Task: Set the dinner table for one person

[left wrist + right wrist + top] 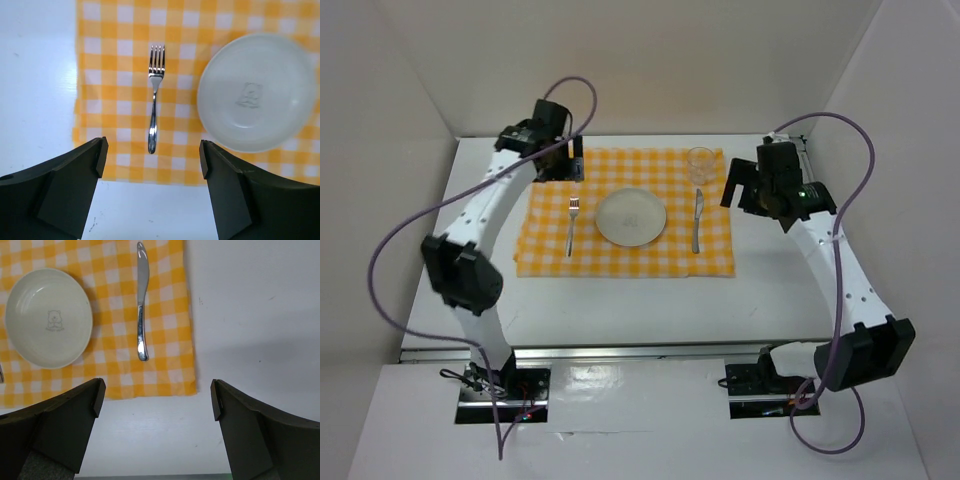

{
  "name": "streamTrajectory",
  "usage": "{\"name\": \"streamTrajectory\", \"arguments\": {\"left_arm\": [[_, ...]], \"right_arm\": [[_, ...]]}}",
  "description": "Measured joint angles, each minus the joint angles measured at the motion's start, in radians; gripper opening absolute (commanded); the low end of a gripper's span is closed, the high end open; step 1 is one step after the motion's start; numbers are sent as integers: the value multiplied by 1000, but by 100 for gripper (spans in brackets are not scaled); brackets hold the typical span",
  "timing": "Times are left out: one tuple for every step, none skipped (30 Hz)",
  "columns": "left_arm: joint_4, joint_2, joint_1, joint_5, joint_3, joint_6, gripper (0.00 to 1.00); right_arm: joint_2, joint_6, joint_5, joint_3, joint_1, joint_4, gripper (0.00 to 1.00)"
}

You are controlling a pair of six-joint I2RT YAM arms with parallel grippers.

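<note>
The dinner table [620,305] is a white top carrying a yellow-and-white checked cloth [625,250]. On the cloth lie a fork [572,225] at the left, a white plate [631,217] in the middle and a knife [697,220] at the right, with a clear glass [701,165] standing above the knife. My left gripper [570,162] hovers over the cloth's far left corner. In the left wrist view it [152,160] is open and empty, above the fork [154,100] and beside the plate [257,92]. My right gripper [157,400] is also open and empty, high above the knife [142,305] and the cloth's right edge.
White walls close in the table on the left, back and right. A metal rail [620,352] runs along the near edge, in front of the arm bases. Purple cables [390,240] loop from both arms. Bare white tabletop lies around the cloth.
</note>
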Motion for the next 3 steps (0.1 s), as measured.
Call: {"name": "streamTrajectory", "arguments": {"left_arm": [[20, -74, 0, 1, -20, -2, 93], [43, -152, 0, 2, -44, -6, 93], [76, -245, 0, 6, -82, -16, 93]], "right_arm": [[-12, 6, 5, 0, 0, -2, 100], [-21, 10, 11, 0, -1, -2, 100], [-26, 17, 18, 0, -2, -3, 100]]}}
